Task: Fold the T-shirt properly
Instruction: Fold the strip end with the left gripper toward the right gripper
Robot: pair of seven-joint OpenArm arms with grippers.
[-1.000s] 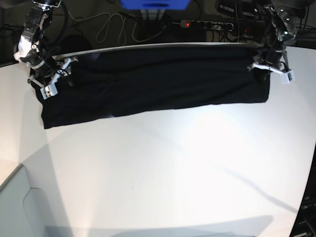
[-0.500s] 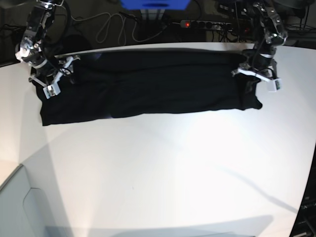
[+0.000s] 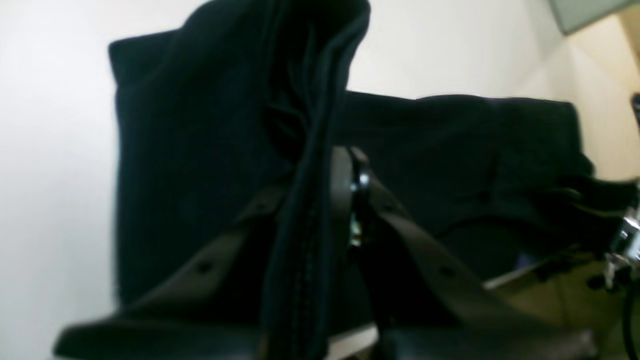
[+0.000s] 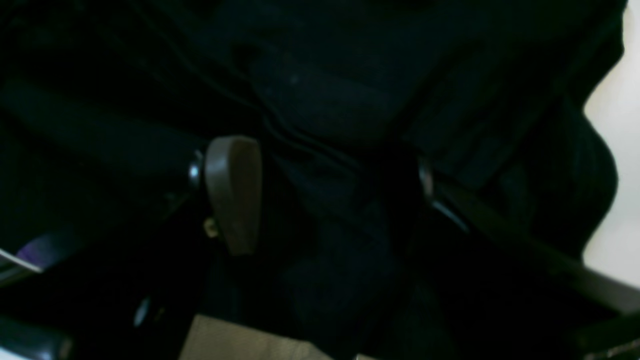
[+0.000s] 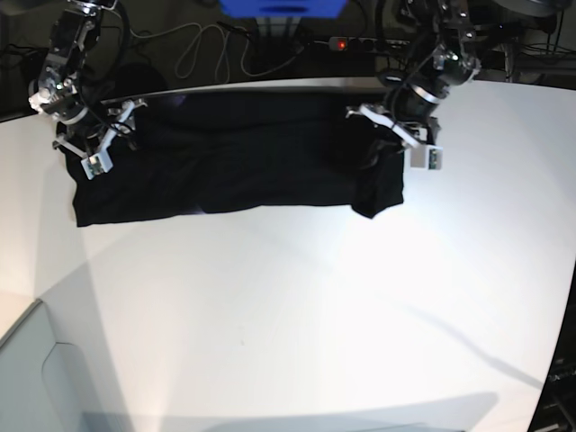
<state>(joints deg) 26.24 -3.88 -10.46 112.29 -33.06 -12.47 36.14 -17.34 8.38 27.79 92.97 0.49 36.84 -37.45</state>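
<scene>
Base view: the T-shirt (image 5: 243,157), plain black side up, lies as a long band along the far edge of the white desk (image 5: 297,315), its long axis running left to right. Its right end is lifted and turned back toward the left, so that a bunched fold hangs down over the band's near right corner. The left tool (image 5: 396,135), at the right of the base view, is clamped together on this raised end; in the left wrist view a ridge of black cloth (image 3: 305,165) passes between its closed fingers (image 3: 342,200). The right tool (image 5: 94,144), at the left of the base view, sits over the band's far left end with its fingers (image 4: 232,192) set wide apart above dark cloth.
</scene>
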